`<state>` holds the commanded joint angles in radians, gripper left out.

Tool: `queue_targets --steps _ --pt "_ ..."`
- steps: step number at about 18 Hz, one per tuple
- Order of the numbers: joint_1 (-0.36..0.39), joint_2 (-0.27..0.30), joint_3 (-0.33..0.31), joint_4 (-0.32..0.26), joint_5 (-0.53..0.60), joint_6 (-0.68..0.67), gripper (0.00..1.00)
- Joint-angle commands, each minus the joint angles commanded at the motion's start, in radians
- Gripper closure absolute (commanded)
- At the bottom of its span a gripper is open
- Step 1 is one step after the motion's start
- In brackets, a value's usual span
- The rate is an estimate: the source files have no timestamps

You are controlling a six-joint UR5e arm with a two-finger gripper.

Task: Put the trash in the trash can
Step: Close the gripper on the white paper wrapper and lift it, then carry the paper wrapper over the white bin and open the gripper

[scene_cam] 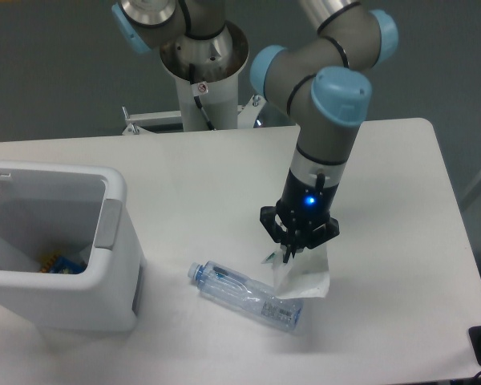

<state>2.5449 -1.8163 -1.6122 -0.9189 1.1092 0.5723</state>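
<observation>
**Wrapper pinched and off the worktop, bottle lying below it**

The gripper (292, 253) points down at a slant over the right-centre of the white worktop (385, 176). Its fingers (288, 251) are drawn close together on the top edge of the wrapper (306, 277), which hangs from them as a crumpled white sheet. A bit of green print shows at the wrapper's upper left, just beside the fingertips. A blue light glows on the wrist above the gripper.

The wrapper's lower edge hangs just over the right end of the bottle (246, 296); whether the two touch cannot be told. The bottle lies on its side on the worktop, clear, with its blue cap pointing left toward the can (60, 245) and its base under the wrapper.

The can stands at the left edge of the worktop, well apart from the gripper. It is open at the top, with a thick rounded rim and a grey panel on the side that faces the bottle. Something blue and yellow lies at its bottom; what it is cannot be made out.
</observation>
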Motion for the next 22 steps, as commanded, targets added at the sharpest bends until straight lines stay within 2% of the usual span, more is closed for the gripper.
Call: queue_targets --steps 7,11,15,17,22 --pt "-0.058 0.074 0.015 0.002 -0.072 -0.047 0.99" --pt "-0.092 0.092 0.047 0.009 -0.192 -0.075 0.99" --pt "-0.113 0.121 0.052 0.011 -0.293 -0.075 0.98" --pt "-0.176 0.138 0.049 0.012 -0.293 -0.078 0.97" --pt "-0.256 0.161 0.025 0.02 -0.285 -0.074 0.96"
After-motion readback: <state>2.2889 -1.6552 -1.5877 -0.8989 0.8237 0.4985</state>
